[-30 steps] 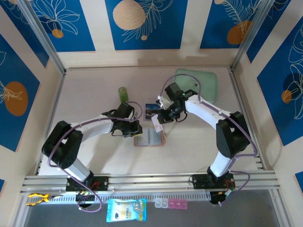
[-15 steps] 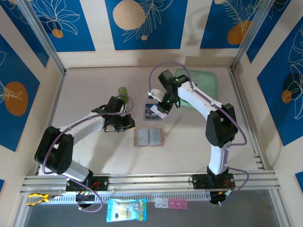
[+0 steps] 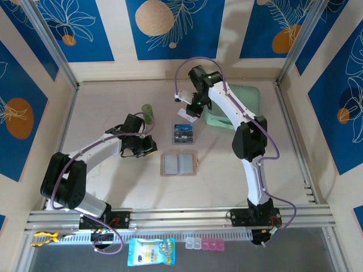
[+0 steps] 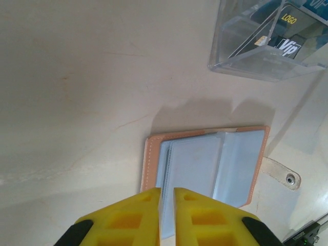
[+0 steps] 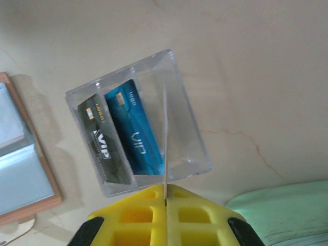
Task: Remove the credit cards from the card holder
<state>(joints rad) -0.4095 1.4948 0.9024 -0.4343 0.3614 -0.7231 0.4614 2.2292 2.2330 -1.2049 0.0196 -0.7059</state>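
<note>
Three credit cards are showing. A dark one (image 5: 101, 145) and a blue one (image 5: 132, 130) are lying side by side in the one clear plastic box (image 5: 192, 138). A third card (image 5: 165, 128) is standing edge-on above that box (its face cannot be read), with the right gripper (image 5: 165, 192) jaws clamping it. The single card holder (image 3: 178, 164) is lying open and flat near the middle of the worktop (image 3: 113, 181), its two greyish-blue panels facing up and its snap tab (image 4: 281, 174) sticking out at one side. It is sitting just in front of the box, apart from it. The left gripper (image 4: 166, 197) is hovering at the holder's left edge, jaws nearly together and gripping nothing. One green bottle (image 3: 147, 111) is standing behind the left arm, and one mint-green pouch (image 3: 241, 96) is lying at the back right. Bare worktop is lying open in front of the holder and to its left.
</note>
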